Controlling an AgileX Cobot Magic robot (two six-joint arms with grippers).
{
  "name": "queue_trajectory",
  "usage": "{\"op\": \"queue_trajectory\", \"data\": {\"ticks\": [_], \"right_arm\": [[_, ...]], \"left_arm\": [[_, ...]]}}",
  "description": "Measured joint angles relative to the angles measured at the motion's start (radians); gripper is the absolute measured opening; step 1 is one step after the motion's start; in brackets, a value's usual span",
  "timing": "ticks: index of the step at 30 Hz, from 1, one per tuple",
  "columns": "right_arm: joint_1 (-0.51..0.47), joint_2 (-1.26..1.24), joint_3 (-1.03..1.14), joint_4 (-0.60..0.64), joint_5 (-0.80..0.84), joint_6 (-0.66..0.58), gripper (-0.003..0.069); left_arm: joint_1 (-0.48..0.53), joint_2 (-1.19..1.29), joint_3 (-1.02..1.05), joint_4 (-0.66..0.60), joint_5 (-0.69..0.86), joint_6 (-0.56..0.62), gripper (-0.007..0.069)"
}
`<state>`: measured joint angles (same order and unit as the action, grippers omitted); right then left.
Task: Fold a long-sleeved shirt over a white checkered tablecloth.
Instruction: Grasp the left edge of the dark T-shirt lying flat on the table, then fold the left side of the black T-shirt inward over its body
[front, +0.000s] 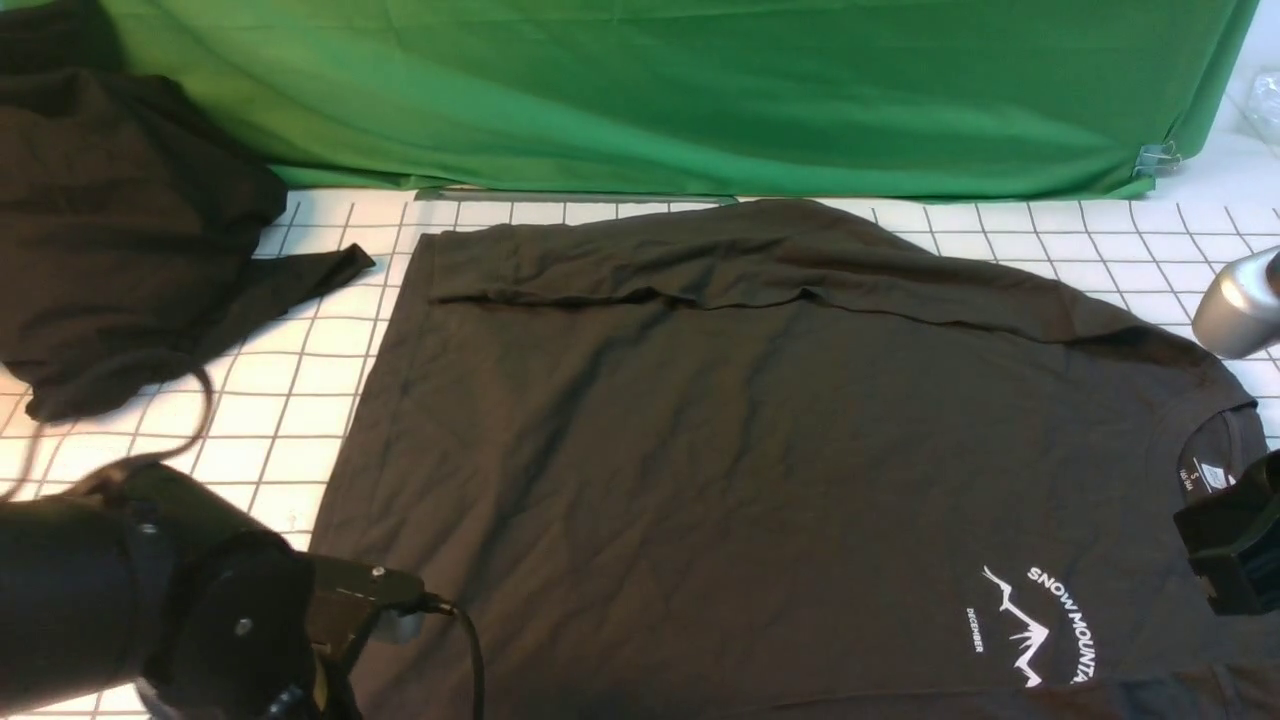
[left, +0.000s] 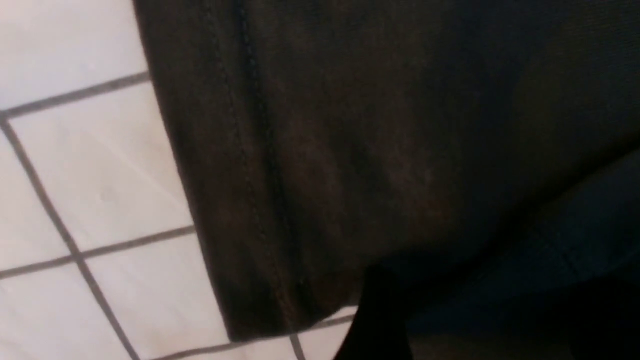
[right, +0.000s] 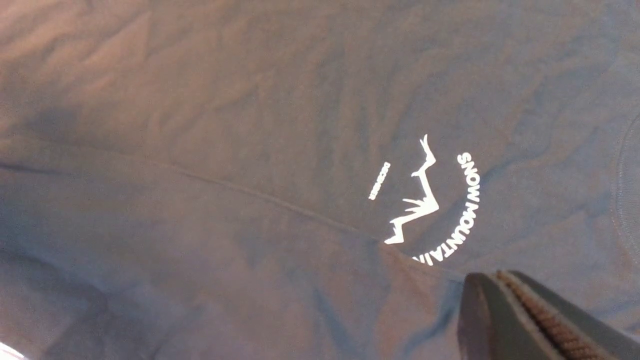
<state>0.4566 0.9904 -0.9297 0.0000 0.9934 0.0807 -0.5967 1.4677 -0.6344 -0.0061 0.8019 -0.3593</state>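
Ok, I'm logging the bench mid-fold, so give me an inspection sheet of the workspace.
Surface: white checkered tablecloth, lying flat.
Job's things: long-sleeved shirt spread logo-up, collar toward the robot's right, far sleeve folded across the body.
Clutter: second black garment bunched at far left, partly on the tablecloth.
Grippers: left gripper low at the shirt's hem corner, jaws unclear; right gripper shut, over the shirt near the logo, nothing seen between its jaws.
Cables: black cable loops over the tablecloth at near left.
Surroundings: green cloth behind, binder clip at its right corner.
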Motion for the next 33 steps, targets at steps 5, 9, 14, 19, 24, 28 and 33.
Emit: {"op": "queue_trajectory", "data": {"ticks": [5,9,14,19,24,28,33], "right_arm": [[0.0,0.0,0.0,0.0,-0.002,-0.005,0.0],[0.0,0.0,0.0,0.0,-0.003,-0.01,0.0],[0.0,0.0,0.0,0.007,-0.013,-0.016,0.0],[0.0,0.0,0.0,0.011,-0.025,-0.016,0.0],[0.0,0.0,0.0,0.011,-0.026,-0.016,0.0],[0.0,0.0,0.0,0.012,-0.041,-0.016,0.0],[0.0,0.0,0.0,0.035,-0.044,-0.016,0.0]], "left_arm": [[0.0,0.022,-0.002,-0.002,-0.003,-0.001,0.0475],[0.0,0.022,-0.006,-0.01,0.025,0.0,0.0374],[0.0,-0.012,-0.006,-0.055,0.085,0.007,0.0143],[0.0,-0.071,-0.006,-0.105,0.093,0.047,0.0034],[0.0,-0.132,-0.044,-0.097,0.102,0.082,0.0034],[0.0,-0.182,-0.216,0.006,0.097,0.126,0.0034],[0.003,-0.148,-0.47,0.187,0.08,0.132,0.0034]]}}
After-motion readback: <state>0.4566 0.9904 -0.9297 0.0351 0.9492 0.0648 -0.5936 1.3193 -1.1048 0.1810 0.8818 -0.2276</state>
